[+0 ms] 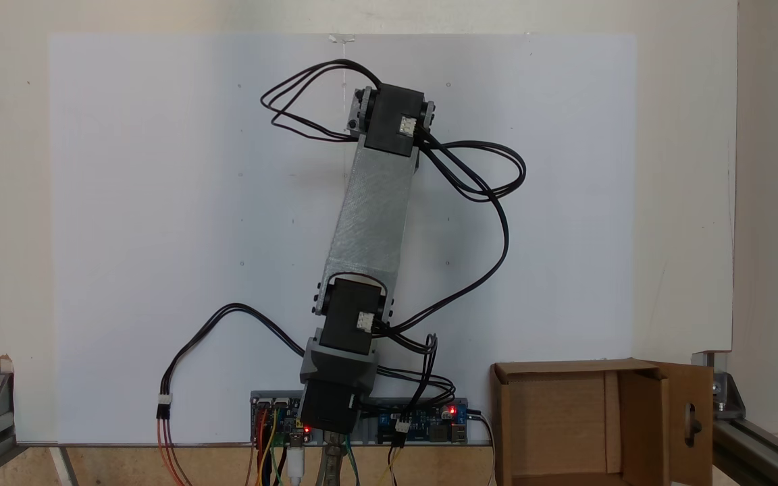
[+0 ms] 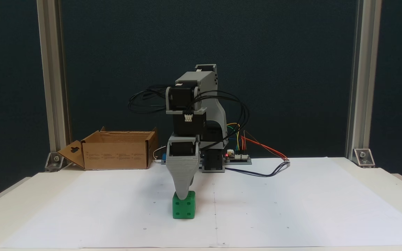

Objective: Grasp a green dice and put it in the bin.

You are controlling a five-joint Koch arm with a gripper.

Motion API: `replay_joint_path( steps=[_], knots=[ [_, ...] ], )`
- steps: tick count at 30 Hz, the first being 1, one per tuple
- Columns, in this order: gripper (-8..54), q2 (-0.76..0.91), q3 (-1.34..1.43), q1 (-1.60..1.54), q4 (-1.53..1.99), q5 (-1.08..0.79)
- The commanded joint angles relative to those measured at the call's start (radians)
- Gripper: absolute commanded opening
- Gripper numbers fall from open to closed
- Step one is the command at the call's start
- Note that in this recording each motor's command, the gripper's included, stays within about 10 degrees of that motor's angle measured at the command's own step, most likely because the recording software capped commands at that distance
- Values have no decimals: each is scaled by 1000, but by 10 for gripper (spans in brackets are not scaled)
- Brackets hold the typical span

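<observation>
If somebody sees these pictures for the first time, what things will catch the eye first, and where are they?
First the green dice, bright on the white paper at front centre, with the grey gripper pointing down onto its top. Then the bin, an open cardboard box at the back left in that fixed view, with its flap folded outward.

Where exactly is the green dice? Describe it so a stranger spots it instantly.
Start at the white paper sheet covering the table. Near its front, the grey gripper points straight down at the green dice. It is the sheet's one bright green thing, a small pipped cube.

Pale table (image 2: pixel 379 195), white paper sheet (image 2: pixel 291 209) on it, green dice (image 2: pixel 184 209) on the sheet, bin (image 2: pixel 117 150) behind
</observation>
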Motion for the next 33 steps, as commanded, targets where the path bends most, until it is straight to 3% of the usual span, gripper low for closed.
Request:
replay_joint_path(
  steps=[1,33],
  knots=[
    [435,8,-15,2,-18,-40],
    [432,-61,15,14,-143,-6]
  ],
)
